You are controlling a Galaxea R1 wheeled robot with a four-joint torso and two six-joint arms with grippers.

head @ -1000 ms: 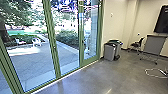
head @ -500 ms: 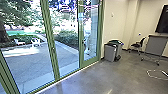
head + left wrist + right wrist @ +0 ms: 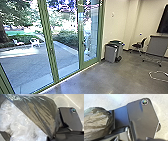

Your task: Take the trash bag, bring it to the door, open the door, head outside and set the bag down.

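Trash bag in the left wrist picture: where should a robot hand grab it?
Probably by the narrow end of the shiny dark plastic bag, coming from that end: its folds run together there, while the crumpled whitish plastic bulges wide.

No text, label, brand, number or sign is showing itself clearly enough for reading.
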